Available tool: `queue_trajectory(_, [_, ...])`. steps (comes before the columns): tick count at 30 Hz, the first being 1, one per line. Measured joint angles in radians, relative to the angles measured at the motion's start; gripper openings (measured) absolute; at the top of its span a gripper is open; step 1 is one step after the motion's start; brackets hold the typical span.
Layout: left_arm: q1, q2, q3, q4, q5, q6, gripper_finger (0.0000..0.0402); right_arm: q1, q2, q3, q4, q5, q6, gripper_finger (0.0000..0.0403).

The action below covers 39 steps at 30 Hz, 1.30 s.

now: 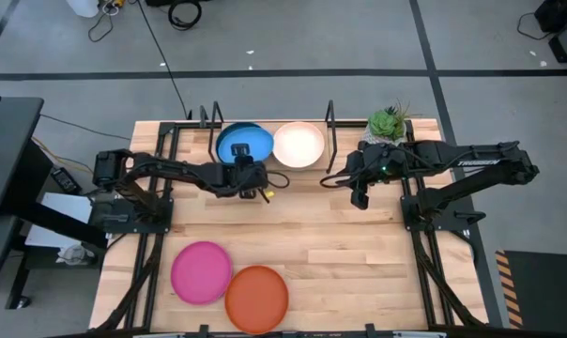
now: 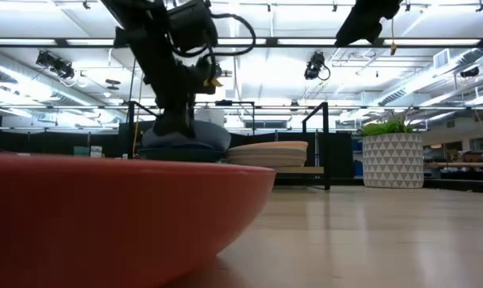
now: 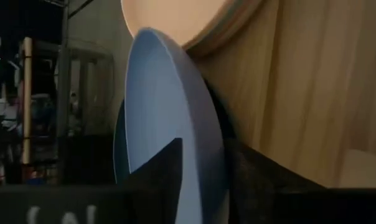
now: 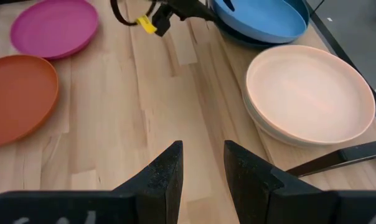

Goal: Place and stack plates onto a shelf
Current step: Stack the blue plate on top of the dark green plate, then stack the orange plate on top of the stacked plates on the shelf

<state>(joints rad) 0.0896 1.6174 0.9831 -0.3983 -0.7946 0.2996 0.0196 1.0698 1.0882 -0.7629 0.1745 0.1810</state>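
Observation:
The shelf [image 1: 330, 120] stands at the table's far edge. On its left half a blue plate [image 1: 244, 144] tops a darker plate; on its right half lies a pale peach plate [image 1: 298, 145] on a small stack [image 2: 269, 152]. My left gripper [image 1: 252, 178] is at the blue plate's near rim, opening to let it go. My right gripper [image 1: 361, 195] hangs open over bare table right of the shelf, holding nothing [image 4: 203, 168]. A magenta plate [image 1: 201, 272] and an orange plate [image 1: 256, 299] lie flat by the near edge. My left gripper [image 3: 203, 162] is releasing the blue plate's near rim [image 3: 194, 124]. One finger [image 3: 163, 180] is on the plate's hollow inner face and the other [image 3: 256, 186] is on its underside. The fingers come from the table's near-left side. The plate sits over the darker plate [image 3: 119, 149] on the shelf.
A potted plant [image 1: 387, 122] stands at the table's far right, beside the shelf. The orange plate [image 2: 105, 216] fills the low view's foreground. Bare wood lies between the shelf and the two near plates.

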Motion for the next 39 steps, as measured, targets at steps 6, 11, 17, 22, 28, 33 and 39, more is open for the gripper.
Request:
queue_trajectory(6, [-0.005, -0.065, 0.027, 0.011, 0.115, -0.03, 0.0161, 0.004, 0.0, -0.004, 0.0, -0.007, 0.0, 0.0122])
queue_trajectory(11, [0.005, -0.105, 0.026, -0.009, 0.123, -0.061, 0.0157, 0.006, 0.0, -0.047, 0.008, -0.011, 0.0, 0.0122])
queue_trajectory(17, [0.031, -0.048, 0.025, -0.014, 0.196, -0.092, 0.0155, 0.006, 0.001, -0.103, 0.053, -0.013, 0.0, 0.0122])
queue_trajectory(22, [0.051, -0.012, 0.025, -0.018, 0.197, -0.091, 0.0155, 0.006, 0.001, -0.128, 0.068, -0.016, 0.0, 0.0122])
queue_trajectory(28, [-0.028, -0.1, 0.026, -0.017, 0.368, -0.075, 0.0155, 0.021, 0.001, -0.212, 0.201, -0.08, -0.06, 0.0122])
queue_trajectory(33, [-0.124, -0.13, 0.026, -0.037, 0.734, -0.119, 0.0155, 0.045, 0.0, -0.287, 0.321, -0.132, -0.133, 0.0122])
queue_trajectory(39, [-0.305, -0.09, 0.023, -0.102, 0.9, -0.227, 0.0155, 0.067, 0.01, -0.387, 0.491, -0.149, -0.228, 0.0122])
